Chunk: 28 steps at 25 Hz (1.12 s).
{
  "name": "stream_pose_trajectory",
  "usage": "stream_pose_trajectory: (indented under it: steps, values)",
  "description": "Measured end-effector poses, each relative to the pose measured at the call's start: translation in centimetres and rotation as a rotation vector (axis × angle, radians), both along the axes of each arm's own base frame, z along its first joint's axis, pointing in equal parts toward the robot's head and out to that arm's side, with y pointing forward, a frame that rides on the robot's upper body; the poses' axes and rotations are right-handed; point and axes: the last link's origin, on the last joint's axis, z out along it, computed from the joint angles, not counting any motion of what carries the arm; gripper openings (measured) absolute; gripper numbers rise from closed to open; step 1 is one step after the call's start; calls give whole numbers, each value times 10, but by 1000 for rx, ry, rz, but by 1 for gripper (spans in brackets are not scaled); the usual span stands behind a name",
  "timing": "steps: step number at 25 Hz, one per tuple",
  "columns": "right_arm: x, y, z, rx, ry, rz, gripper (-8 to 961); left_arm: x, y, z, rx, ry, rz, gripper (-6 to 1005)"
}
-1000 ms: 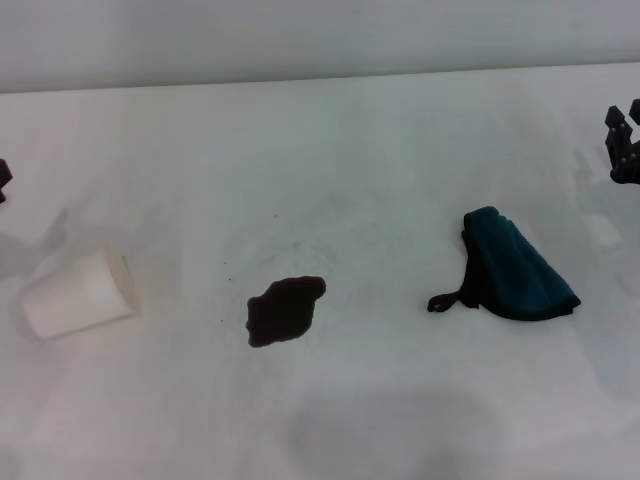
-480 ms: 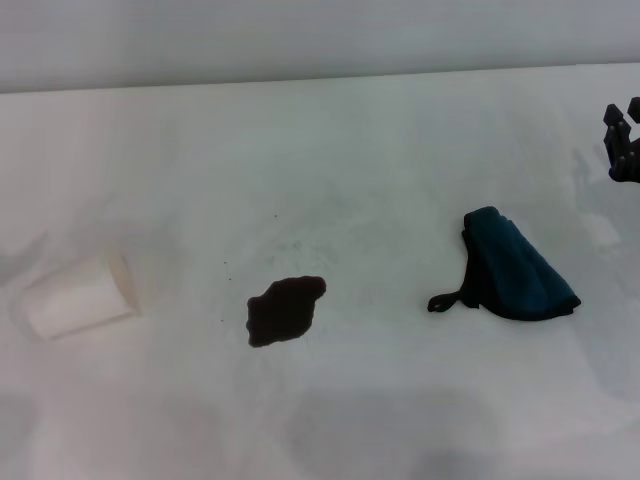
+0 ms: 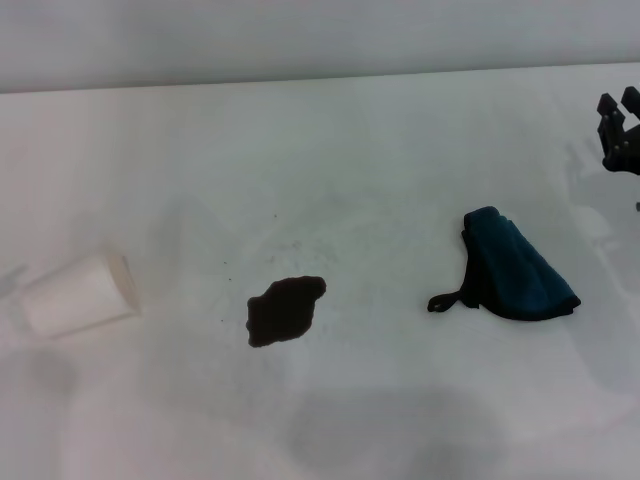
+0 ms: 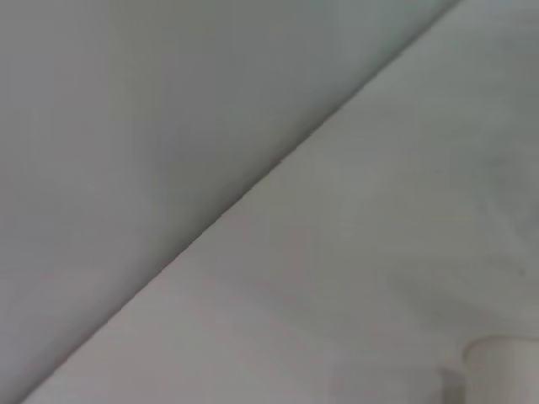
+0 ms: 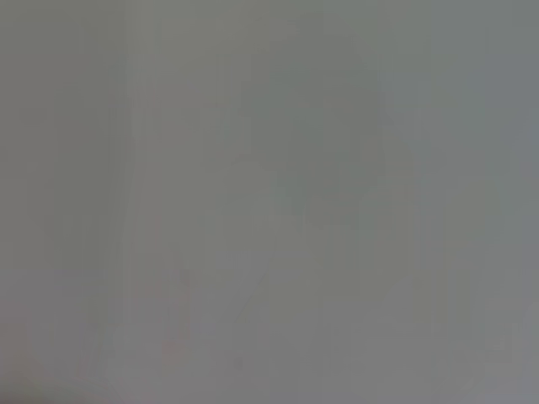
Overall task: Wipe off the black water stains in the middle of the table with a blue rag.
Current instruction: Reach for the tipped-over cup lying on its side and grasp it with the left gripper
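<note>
The black water stain [image 3: 285, 309] is a dark lobed blotch on the white table [image 3: 380, 180], a little left of centre in the head view. The blue rag [image 3: 515, 265] lies bunched to its right, with its thin black loop strap [image 3: 447, 300] trailing toward the stain. My right gripper [image 3: 618, 105] is at the far right edge, beyond the rag and apart from it, open and empty. My left gripper is out of view. The right wrist view shows only plain grey.
A white paper cup [image 3: 80, 295] lies on its side at the left of the table, and part of it shows in the left wrist view [image 4: 503, 370]. The table's far edge [image 3: 320, 78] meets a grey wall. Tiny dark specks lie near the stain.
The left gripper, seen at the left edge one second ago, has left the head view. The right gripper has moved slightly up and away at the right edge. Rag, stain and cup are unmoved.
</note>
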Motion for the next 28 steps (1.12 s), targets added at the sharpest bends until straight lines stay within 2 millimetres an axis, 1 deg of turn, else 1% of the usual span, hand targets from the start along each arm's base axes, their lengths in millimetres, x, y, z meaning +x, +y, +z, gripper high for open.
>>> stream_pose_trajectory:
  steps: [3,6,10,14,20,28]
  values:
    - [-2,2,-1,-3,2,2,266,9,3,-12,-36,31,-59,880]
    - [-2,2,-1,-4,3,2,266,11,3,-22,-82,49,-79,879]
    - [0,-1,-2,-4,4,-4,265,9,0,-37,-169,48,-78,879]
    - [2,-3,-2,-4,5,-9,265,3,-4,-46,-227,63,-72,878]
    - [3,-4,-2,-6,6,-13,266,-4,-4,-59,-274,78,-72,871]
    - [3,-4,-3,-6,6,-13,265,-7,0,-79,-308,67,-112,852]
